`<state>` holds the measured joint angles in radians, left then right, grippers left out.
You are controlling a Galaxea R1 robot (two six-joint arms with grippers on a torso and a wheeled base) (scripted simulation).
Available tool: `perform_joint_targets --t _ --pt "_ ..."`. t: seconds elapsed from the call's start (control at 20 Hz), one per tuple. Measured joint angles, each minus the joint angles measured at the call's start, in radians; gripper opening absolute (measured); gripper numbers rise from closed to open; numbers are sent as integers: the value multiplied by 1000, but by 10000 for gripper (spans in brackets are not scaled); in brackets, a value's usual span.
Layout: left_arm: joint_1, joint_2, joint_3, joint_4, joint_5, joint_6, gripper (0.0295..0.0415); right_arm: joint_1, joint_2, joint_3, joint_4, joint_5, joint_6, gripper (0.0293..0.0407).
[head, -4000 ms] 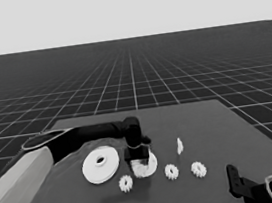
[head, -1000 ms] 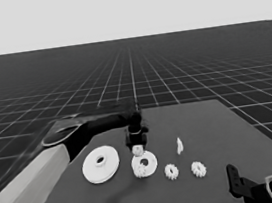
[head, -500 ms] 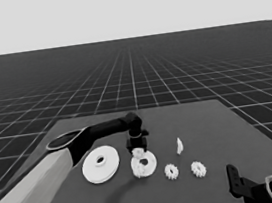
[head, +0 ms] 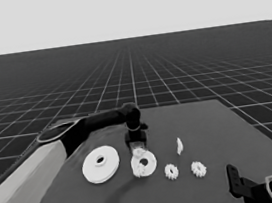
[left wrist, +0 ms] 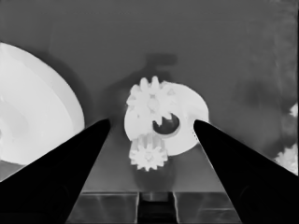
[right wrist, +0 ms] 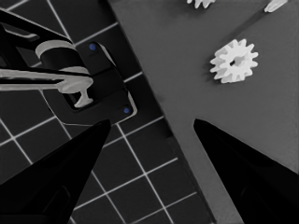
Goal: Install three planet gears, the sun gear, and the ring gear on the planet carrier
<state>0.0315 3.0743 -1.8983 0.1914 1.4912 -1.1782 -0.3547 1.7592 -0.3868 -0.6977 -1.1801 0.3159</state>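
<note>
Dark table (head: 241,133), grid floor beyond; left gripper (head: 137,142) hovering above smaller round part (head: 149,161), fingers spread wide, holding nothing. Two gears (left wrist: 152,100) seated on that part, one by its hole, one (left wrist: 148,154) at its edge. Larger round part (head: 100,163) just beside; two loose gears (head: 171,171) (head: 199,169) and thin white piece (head: 179,145) nearby. Gear-loading apparently half done; next: fetch a loose gear. Right gripper (right wrist: 149,140) parked off corner, fingers apart, empty.
</note>
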Motion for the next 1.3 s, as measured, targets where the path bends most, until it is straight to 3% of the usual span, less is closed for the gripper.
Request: perform_joint_targets --t 0.4,0.45,0.5,0.55,0.65,0.9,0.95,1.0,1.1,1.3 --pt "-53 -6 22 -48 20 -12 385 0 0 0 0 0 0 385" --pt "-131 -271 483 20 -316 469 408 0 0 0 0 0 0 385" --pt "-231 -658 893 60 -522 900 414 0 0 0 0 0 0 385" --pt "-292 -943 1131 85 -642 1159 400 0 0 0 0 0 0 385" --pt "-345 -1195 1360 107 -755 1401 388 0 0 0 0 0 0 385" --pt "-371 -1311 1472 118 -811 1520 385 0 0 0 0 0 0 385" --pt "-372 -1315 1476 118 -812 1524 385 215 207 -143 205 -225 460 395" --pt "-373 -1317 1478 118 -813 1526 385 293 350 -309 328 -290 705 393" --pt "-373 -1318 1480 119 -814 1528 385 324 466 -512 434 -316 877 387" --pt "-374 -1319 1480 119 -815 1529 385 331 521 -628 482 -324 940 385"
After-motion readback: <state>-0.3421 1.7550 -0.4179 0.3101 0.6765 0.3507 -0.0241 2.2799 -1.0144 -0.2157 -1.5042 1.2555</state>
